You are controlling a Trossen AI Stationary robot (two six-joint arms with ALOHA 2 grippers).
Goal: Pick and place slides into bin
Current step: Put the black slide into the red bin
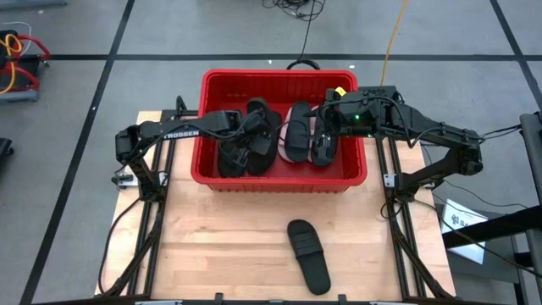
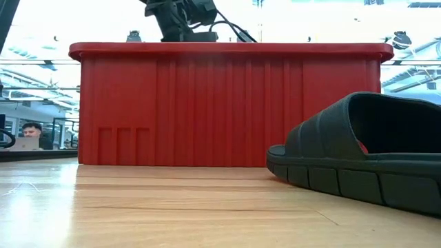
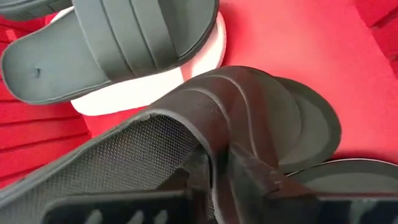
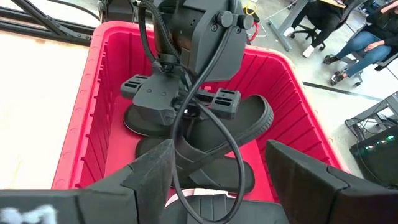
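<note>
The red bin [image 1: 212, 174] stands at the table's far middle, with several slides in it, black ones [image 1: 233, 157] and a pink-soled one [image 1: 298, 131]. My left gripper [image 3: 214, 174] reaches into the bin from its left side and is shut on a black slide [image 4: 249, 124] that lies among the others. My right gripper [image 4: 217, 186] hangs open above the bin's right part and touches nothing. One more black slide [image 1: 307, 254] lies sole down on the table near the front edge. My left gripper has the black slide by the edge of its strap [image 3: 217, 146]. One finger is on the mesh lining under the strap and the other on the ribbed outer side. The fingers slant down from the bin's left side. The slide lies tilted across other slides in the bin.
The bin's walls [image 2: 227, 110] stand tall around the slides. Bare wooden tabletop [image 1: 212, 254] lies in front of the bin on both sides of the lone slide. A person sits in the room beyond the table [image 2: 31, 134].
</note>
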